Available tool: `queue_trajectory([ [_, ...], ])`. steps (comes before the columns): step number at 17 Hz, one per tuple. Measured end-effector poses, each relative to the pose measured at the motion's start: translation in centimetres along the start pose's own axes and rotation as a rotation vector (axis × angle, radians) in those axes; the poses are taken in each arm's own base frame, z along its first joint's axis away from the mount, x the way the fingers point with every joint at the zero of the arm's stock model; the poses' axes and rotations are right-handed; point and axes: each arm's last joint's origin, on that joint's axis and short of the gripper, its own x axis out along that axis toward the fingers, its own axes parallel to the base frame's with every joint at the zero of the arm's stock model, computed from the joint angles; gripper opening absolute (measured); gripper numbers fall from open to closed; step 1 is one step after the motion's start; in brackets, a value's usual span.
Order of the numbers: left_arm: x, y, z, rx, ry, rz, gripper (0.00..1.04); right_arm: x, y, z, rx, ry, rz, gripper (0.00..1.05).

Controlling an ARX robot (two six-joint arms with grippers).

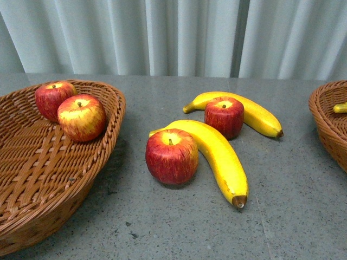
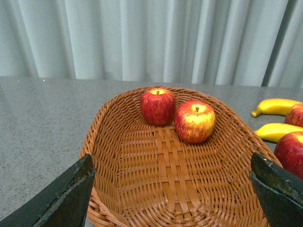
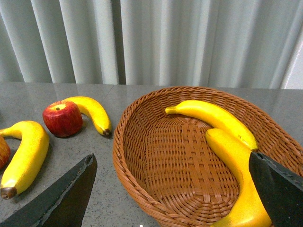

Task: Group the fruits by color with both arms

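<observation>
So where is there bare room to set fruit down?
Bare tabletop in front of the near apple, and between the near banana and right basket. The near half of the left basket is free. Crowded: around the far apple.

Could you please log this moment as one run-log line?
left basket: two sorted apples | right basket: two sorted bananas | table: two loose apples, two loose bananas | left gripper: open, empty | right gripper: open, empty

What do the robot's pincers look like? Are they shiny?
Not shiny. The left pincer and the right pincer each show two flat, dull black fingers with angular, pointed tips and slightly scuffed, greyish edges. No cables or markings show, and the front view shows neither pincer.
</observation>
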Motion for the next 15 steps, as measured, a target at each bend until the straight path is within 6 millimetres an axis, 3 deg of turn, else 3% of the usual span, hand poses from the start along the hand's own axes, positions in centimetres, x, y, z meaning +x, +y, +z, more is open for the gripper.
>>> queue_trajectory([
  [12, 0.00, 0.00, 0.00, 0.000, 0.000, 0.000, 0.98, 0.00, 0.00, 0.00, 0.000, 0.000, 0.000, 0.98],
  [13, -0.03, -0.04, -0.19, -0.015, 0.064, 0.028, 0.98, 0.00, 0.00, 0.00, 0.000, 0.000, 0.000, 0.98],
  [14, 0.02, -0.45, -0.02, -0.029, 0.281, 0.126, 0.98, 0.00, 0.00, 0.01, 0.001, 0.000, -0.002, 0.98],
  [15, 0.34, -0.70, 0.75, -0.034, 0.333, 0.182, 0.98, 0.00, 0.00, 0.01, 0.000, -0.001, 0.001, 0.98],
])
